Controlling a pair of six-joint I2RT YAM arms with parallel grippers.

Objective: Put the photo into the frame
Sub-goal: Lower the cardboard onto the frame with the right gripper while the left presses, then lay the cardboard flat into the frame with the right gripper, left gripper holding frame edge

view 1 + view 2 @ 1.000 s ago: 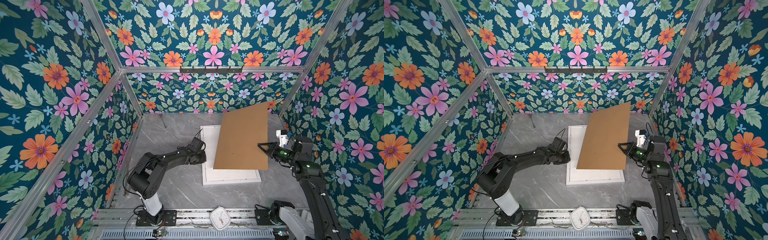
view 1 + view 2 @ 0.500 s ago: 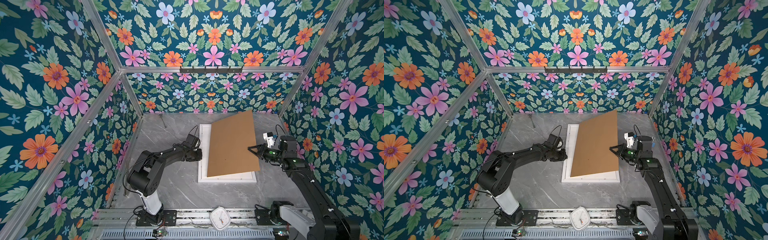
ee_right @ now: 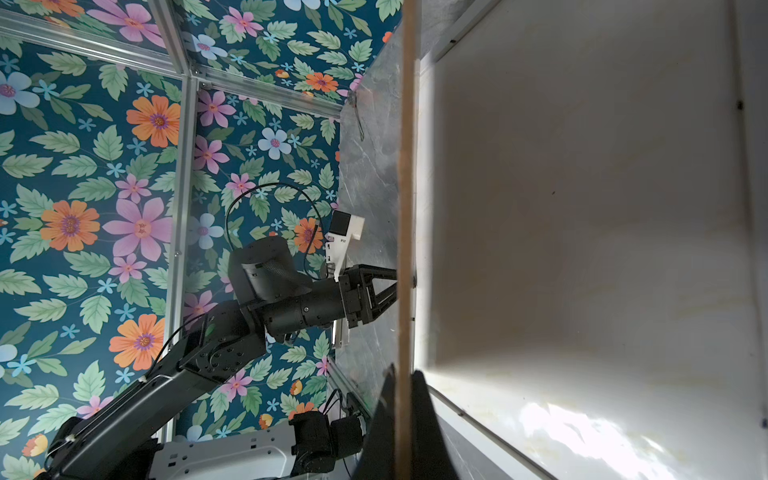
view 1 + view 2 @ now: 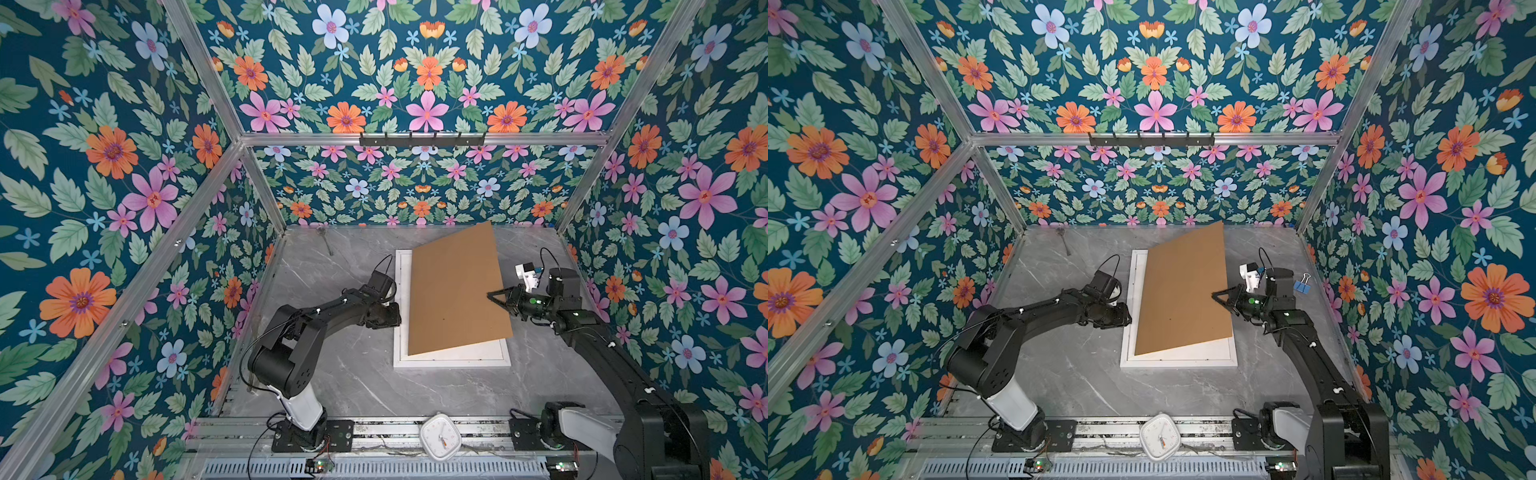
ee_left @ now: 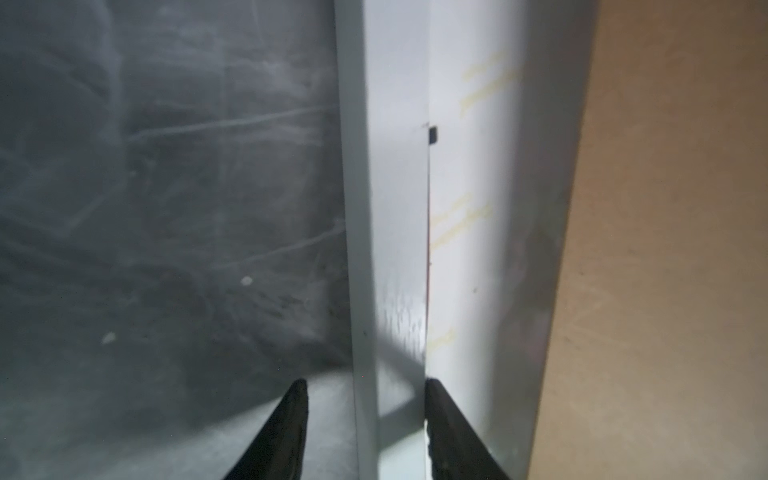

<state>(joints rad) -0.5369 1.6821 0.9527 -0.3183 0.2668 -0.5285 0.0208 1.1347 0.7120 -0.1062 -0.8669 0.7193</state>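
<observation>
The white frame (image 4: 453,362) (image 4: 1177,362) lies flat on the grey table. A brown backing board (image 4: 453,291) (image 4: 1183,291) leans over it, left edge down inside the frame and right edge raised. My right gripper (image 4: 490,296) (image 4: 1214,296) (image 3: 405,372) is shut on that raised edge. My left gripper (image 4: 397,316) (image 4: 1128,318) (image 5: 365,382) stands open, astride the frame's left rail (image 5: 390,208) with a gap on the outer side only. A white sheet (image 5: 478,249) (image 3: 582,208) lies in the frame under the board; no printed side shows, so I cannot tell whether it is the photo.
A white clock (image 4: 440,436) sits on the front rail between the arm bases. A blue binder clip (image 4: 1301,284) lies by the right wall. A small metal utensil (image 4: 326,241) lies at the back left. Floral walls close in three sides.
The right gripper has brought the board down and to the left over the frame. The frame has slid slightly left. The left gripper, shut on the frame's left rail before, has opened.
</observation>
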